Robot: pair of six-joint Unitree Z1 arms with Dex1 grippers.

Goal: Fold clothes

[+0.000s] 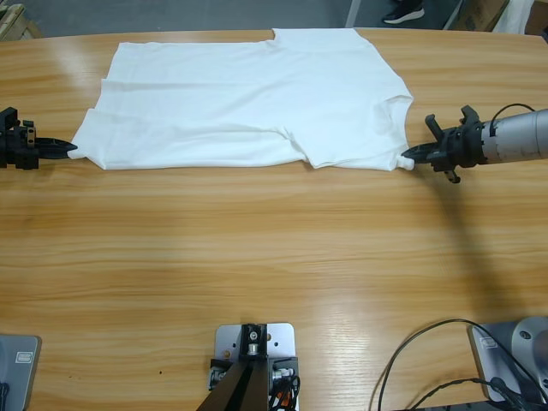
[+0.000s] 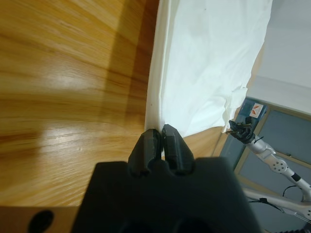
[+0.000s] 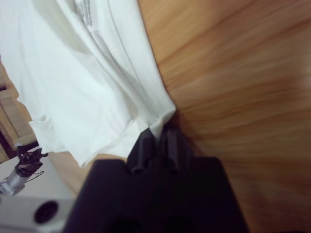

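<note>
The white T-shirt (image 1: pixel 248 103) lay spread flat on the wooden table (image 1: pixel 274 257), stretched between both pincers. The left gripper (image 1: pixel 67 151) was clamped on one corner, the right gripper (image 1: pixel 408 157) pinching the opposite corner

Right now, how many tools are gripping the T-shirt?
2. The left tool pinches the white T-shirt at its left corner; the right tool pinches its right corner.
</note>
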